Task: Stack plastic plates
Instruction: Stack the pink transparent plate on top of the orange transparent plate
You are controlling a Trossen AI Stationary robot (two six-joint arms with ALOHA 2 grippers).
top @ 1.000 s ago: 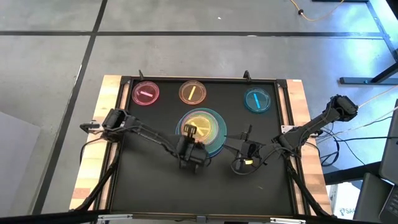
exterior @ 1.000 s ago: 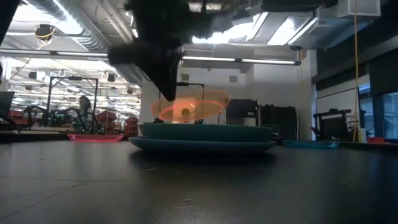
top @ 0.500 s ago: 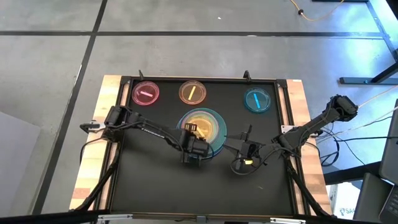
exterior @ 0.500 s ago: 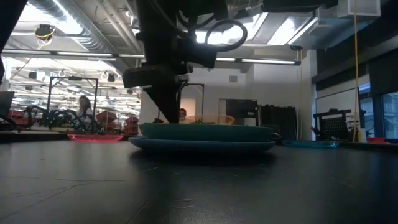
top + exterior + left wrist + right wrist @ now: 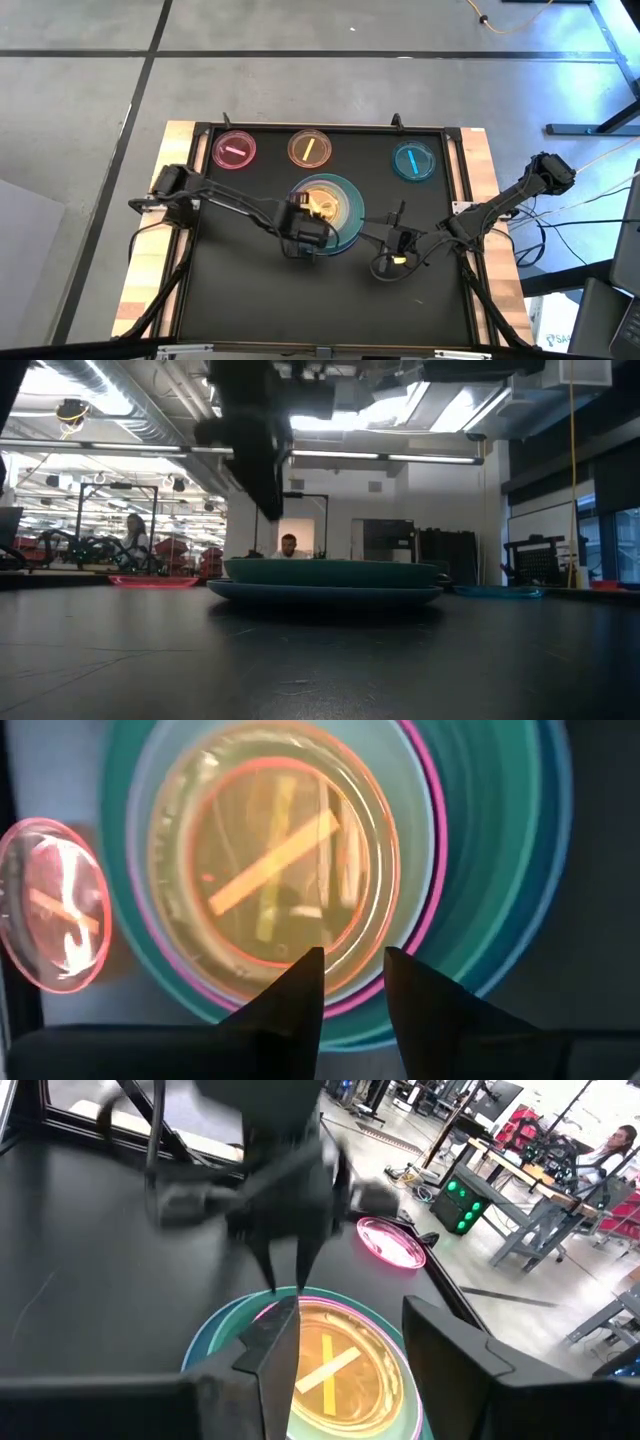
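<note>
The stack of plastic plates (image 5: 345, 215) stands mid-table: a large light-blue one at the bottom, then teal, white and hot-pink rims, with a small translucent orange plate (image 5: 275, 870) lying flat on top; two crossing stripes show through it. My left gripper (image 5: 350, 975) hangs open just above the stack's near-left rim (image 5: 250, 568), touching nothing. My right gripper (image 5: 350, 1355) waits open to the right of the stack (image 5: 390, 240), pointing toward it.
Three small plates lie flat along the far edge: pink (image 5: 234, 150), orange (image 5: 309, 148) and cyan (image 5: 414, 161). The black mat's near half (image 5: 320, 300) is bare. People show in the room beyond the table.
My left gripper has carried the tilted orange plate down onto the stack, let go of it and risen straight up. The plate now lies flat inside the stack's top.
</note>
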